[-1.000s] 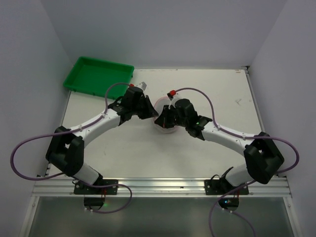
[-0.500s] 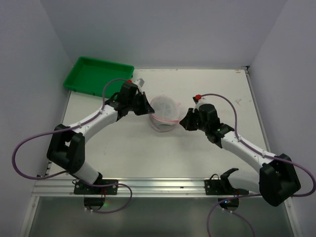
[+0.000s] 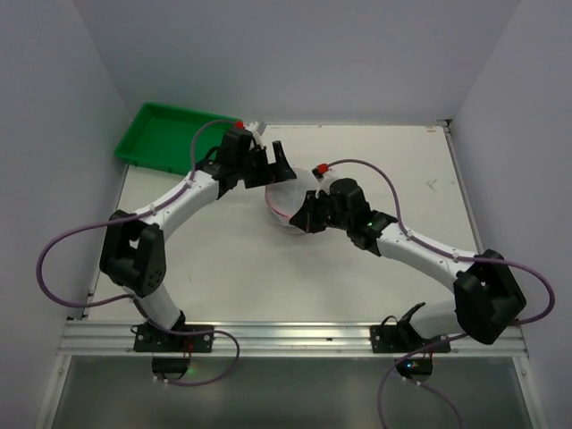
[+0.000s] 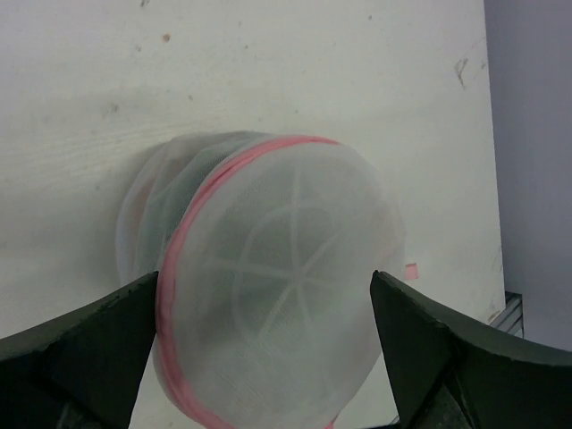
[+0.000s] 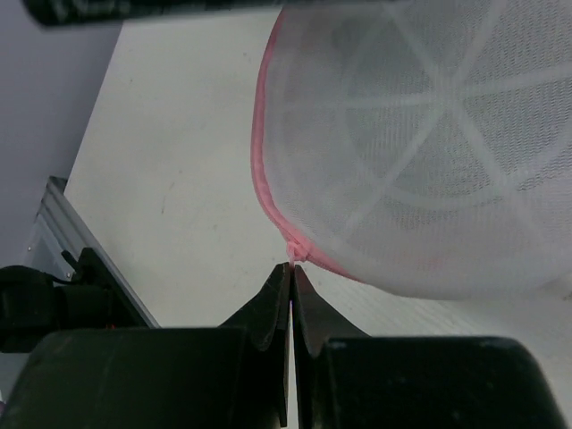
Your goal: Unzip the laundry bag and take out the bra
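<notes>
Laundry bag (image 4: 277, 286) between left hand's (image 4: 265, 279) fingers (image 4: 98, 349)

The laundry bag (image 3: 288, 198) stands upright on the table (image 3: 223, 259) near its middle. The left gripper (image 3: 277, 165) sits just behind it, one finger on either flank of the bag. The right gripper (image 3: 299, 219) is just in front and to the right, its pressed-together tips meeting the zipper pull (image 5: 294, 253) on the rim. The tray (image 3: 170, 134) rests at the far left corner, well apart from the bag
</notes>
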Tool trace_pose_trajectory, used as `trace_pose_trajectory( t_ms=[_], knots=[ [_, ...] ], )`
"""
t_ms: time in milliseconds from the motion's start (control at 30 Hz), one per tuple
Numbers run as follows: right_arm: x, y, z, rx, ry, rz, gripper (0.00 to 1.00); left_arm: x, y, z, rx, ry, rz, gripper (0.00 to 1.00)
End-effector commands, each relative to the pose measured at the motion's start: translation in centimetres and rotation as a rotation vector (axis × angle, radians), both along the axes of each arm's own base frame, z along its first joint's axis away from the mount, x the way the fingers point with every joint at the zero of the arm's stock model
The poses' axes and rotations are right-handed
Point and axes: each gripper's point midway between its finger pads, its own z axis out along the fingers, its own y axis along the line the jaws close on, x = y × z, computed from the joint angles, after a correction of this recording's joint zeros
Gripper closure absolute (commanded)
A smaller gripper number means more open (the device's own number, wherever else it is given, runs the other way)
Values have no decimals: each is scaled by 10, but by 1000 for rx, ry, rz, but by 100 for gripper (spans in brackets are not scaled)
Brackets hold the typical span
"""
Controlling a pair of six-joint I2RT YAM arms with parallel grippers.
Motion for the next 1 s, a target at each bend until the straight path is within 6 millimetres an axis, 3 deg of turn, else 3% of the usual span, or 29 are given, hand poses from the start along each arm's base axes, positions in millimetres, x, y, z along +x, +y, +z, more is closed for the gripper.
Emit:
trace_pose_trajectory(
  t_ms=[0,133,267,367,467,500,567,600,633,767,967],
  knots=[
    [12,23,29,92,-42,15,100,-25,23,3,-11,42,94,0],
    [13,30,28,101,-41,26,100,-57,40,-19,6,85,162,3],
    [12,37,24,98,-31,36,100,-69,46,-26,-5,105,206,6],
    [11,42,20,98,-18,44,100,-72,47,-31,-4,105,210,14],
    [10,43,17,89,-13,45,100,-72,46,-39,3,119,210,32],
    [10,42,15,82,-11,44,100,-73,46,-41,6,124,207,48],
    [11,37,12,49,-21,28,100,-73,46,-47,19,131,202,70],
    [12,33,10,31,-28,18,100,-73,48,-50,30,132,203,90],
    [12,29,11,16,-36,12,100,-73,49,-52,44,133,206,99],
    [28,-13,-6,-159,-88,-71,100,-74,62,-59,119,123,208,100],
    [60,-84,-19,-195,-40,-210,100,-85,69,-73,184,122,145,100]
  ],
)
